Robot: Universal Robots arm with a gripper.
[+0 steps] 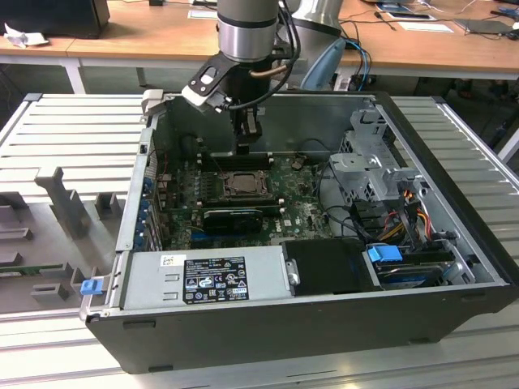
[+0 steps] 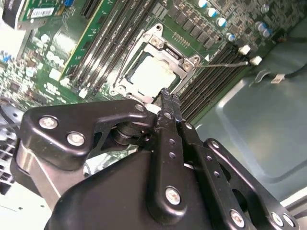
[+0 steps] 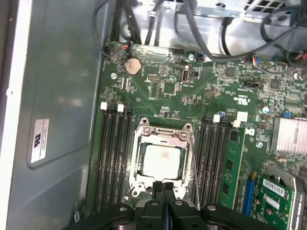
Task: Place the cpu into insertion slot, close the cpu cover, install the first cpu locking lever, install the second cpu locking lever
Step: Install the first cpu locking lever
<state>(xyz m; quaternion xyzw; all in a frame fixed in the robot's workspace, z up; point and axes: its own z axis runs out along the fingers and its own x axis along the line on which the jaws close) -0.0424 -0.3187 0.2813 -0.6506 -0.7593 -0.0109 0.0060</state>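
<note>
1. Black two-finger gripper (image 1: 246,151) on a grey robot arm. It hangs inside the case above the circuit board's far edge in the exterior view. Its fingers are pressed together with nothing between them. In both wrist views the joined tips (image 3: 163,186) (image 2: 166,95) sit at one edge of the socket; whether they touch it cannot be told.
2. Small flat square cpu with a pale beige-silver face (image 3: 160,160) (image 2: 152,76). It lies seated in the insertion slot, near the middle of the circuit board.
3. Square black insertion slot with a silvery metal rim (image 3: 136,188). It sits between two banks of long black memory slots (image 3: 112,158).
4. Thin square silvery cpu cover with a cut-out centre (image 3: 163,135). It lies flat around the cpu, whose face shows through the opening.
5. Thin silvery wire lever (image 3: 194,167) (image 2: 225,63). It runs along one side of the slot, beside a memory bank; whether it is latched cannot be told.
6. Green circuit board (image 3: 168,96) on the floor of the case, with a round silver coin battery (image 3: 133,65) near one corner.
7. Long black card (image 1: 233,217), on the board nearer the grey metal power supply box (image 1: 203,279).
8. Open black and grey computer case (image 1: 268,332), resting on a ribbed grey metal table (image 1: 73,121).
</note>
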